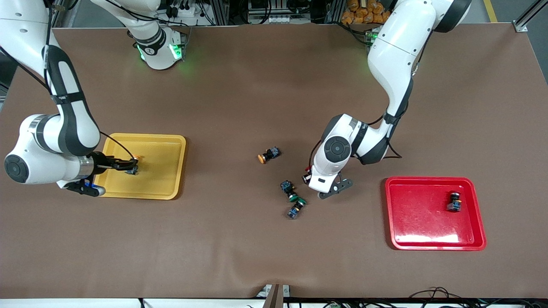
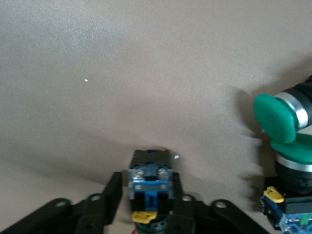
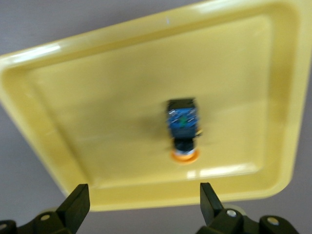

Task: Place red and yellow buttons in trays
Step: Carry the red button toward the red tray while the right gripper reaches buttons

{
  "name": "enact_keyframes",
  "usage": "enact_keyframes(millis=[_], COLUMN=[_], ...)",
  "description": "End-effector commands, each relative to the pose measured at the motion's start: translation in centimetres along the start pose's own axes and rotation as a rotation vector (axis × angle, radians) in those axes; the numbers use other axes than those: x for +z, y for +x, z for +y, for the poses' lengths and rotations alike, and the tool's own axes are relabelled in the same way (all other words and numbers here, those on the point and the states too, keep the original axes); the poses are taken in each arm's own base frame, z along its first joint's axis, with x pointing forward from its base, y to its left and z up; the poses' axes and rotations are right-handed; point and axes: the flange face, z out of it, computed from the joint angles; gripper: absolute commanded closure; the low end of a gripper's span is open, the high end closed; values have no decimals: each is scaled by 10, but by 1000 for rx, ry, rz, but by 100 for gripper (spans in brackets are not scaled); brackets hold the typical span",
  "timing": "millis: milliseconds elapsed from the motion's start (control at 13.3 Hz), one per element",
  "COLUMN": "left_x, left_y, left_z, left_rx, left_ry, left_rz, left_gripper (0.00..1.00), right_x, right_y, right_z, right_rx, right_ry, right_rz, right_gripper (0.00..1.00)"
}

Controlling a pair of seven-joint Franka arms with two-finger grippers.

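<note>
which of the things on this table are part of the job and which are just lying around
Part of the job:
yellow tray, yellow button in it
red tray, button in it
loose yellow button
button in the left claw, its cap hidden

Lying about:
two green buttons by the left claw

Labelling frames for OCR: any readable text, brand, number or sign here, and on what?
No text can be read in any view.
Right arm's white base collar with green lights: a small dark mark, too small to read.
Yellow plastic tray, red plastic tray, brown table cover: no print.
Push-button switches, such as the yellow-capped one lying on the table: no legible marking.
</note>
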Motion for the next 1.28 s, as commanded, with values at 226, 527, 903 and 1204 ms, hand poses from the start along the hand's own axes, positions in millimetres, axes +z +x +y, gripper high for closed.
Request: enact_keyframes(millis=[226,527,903,1204], left_x=[-25,-57,-78,-78], left_y=[18,60,124,179], left_z=[11,-13,-81,-147], left_rx=[-20,8,161,274], left_ry=[-36,-49,29,43], left_rz=[32,66,41,25], left_gripper=[100,100,100,100], right_x=[-20,-12,8,76], right_y=[-51,-104,-158,-174], right_z=[-125,-238,-337,-403], right_rx=[199,415,577,684], right_ry=[4,14,106,194], right_rz=[-17,8,65,147], right_gripper=[0,0,0,0])
